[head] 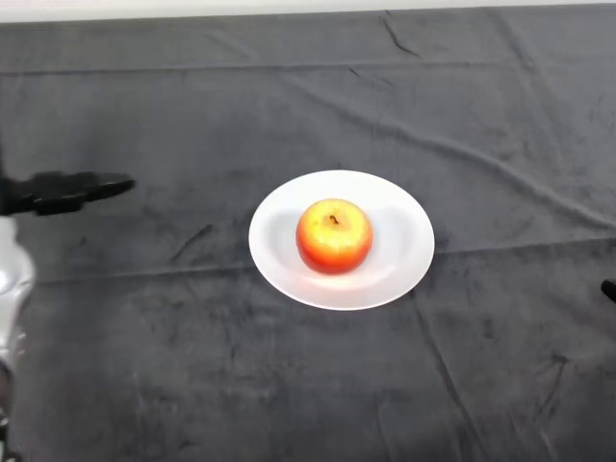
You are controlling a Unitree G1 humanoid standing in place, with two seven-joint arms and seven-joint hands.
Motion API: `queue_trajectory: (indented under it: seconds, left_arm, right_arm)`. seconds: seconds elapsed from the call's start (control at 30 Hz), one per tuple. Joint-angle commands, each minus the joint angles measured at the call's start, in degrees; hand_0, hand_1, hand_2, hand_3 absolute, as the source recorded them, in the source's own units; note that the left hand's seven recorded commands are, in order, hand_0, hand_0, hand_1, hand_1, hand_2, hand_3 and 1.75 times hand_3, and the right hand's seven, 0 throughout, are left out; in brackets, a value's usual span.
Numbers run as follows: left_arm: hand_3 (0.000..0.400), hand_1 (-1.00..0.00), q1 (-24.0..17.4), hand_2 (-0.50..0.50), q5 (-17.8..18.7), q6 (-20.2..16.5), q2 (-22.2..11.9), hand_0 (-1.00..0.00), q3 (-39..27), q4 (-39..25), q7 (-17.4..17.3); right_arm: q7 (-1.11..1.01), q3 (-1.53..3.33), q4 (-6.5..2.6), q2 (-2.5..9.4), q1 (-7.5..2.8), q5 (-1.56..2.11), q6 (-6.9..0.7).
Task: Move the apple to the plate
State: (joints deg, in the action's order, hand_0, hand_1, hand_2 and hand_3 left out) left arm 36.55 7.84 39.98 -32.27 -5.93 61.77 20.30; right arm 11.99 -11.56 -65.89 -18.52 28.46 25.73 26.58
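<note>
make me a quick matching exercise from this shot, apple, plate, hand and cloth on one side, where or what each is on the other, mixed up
Things:
1. apple
2. plate
3. left hand
4. cloth

Descriptions:
A. dark, covers the table
B. at the view's left edge, fingers straight, holding nothing
C. white, round, mid-table
D. red and yellow, stem up, sitting on the plate

Pairs: 1-D, 2-C, 3-B, 4-A

Bright even light, faint shadow beside apple (334, 235), plate (404, 241) glaring white

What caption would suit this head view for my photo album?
Apple sits upright on the white plate; the robot's black hand is off to the left, fingers straight.
</note>
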Motion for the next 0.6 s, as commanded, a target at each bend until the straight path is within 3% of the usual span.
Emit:
queue_trajectory:
  seconds: [0.03,0.6]
  left_arm:
    - [0.000,0.00,-1.5,0.00,0.8,1.6,-4.0,0.00,-1.8,-0.9,1.0]
    - [0.000,0.00,-2.1,0.00,4.2,-0.7,-9.4,0.00,-10.7,4.2,2.4]
  right_arm:
    - [0.00,-0.68,-4.38,2.20,-2.73,0.73,-3.87]
    - [-0.03,-0.67,-4.52,2.19,-2.67,0.76,-3.80]
